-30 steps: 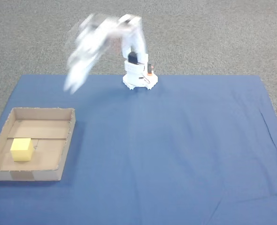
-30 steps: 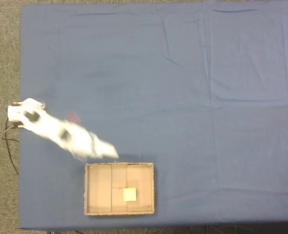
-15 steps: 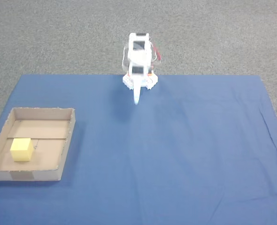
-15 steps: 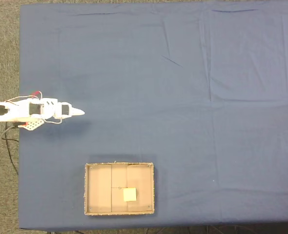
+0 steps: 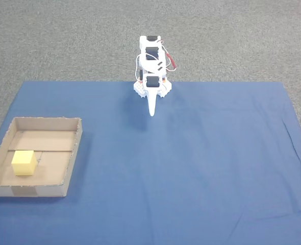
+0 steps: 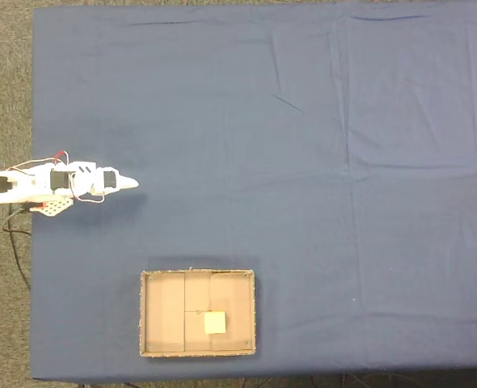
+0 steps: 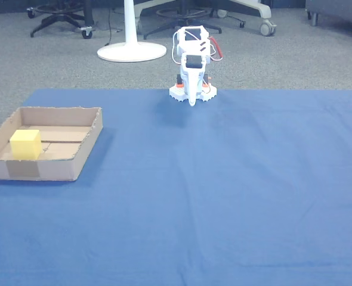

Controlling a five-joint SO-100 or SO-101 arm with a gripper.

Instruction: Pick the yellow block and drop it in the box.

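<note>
The yellow block (image 5: 24,162) lies on the floor of the box (image 5: 73,153), a shallow cardboard tray at the left of the blue cloth. In the top-down fixed view the yellow block (image 6: 215,322) rests in the box (image 6: 145,314) near the lower edge. The other view shows the yellow block (image 7: 25,143) inside the box (image 7: 85,150) too. My white arm is folded over its base at the cloth's far edge. The gripper (image 5: 152,113) points down, shut and holding nothing, far from the box. It appears again as the gripper (image 6: 133,184) and the gripper (image 7: 191,102).
A blue cloth (image 5: 191,168) covers the work area, with grey carpet (image 5: 232,35) around it. Red wires (image 5: 171,58) hang by the arm's upper joints. Behind it stand a white pole base (image 7: 131,52) and chair legs (image 7: 62,24).
The arm has swung from near the box back to the centre over its base and folded up. Over the last half second it has barely moved. The block stays in the box.
</note>
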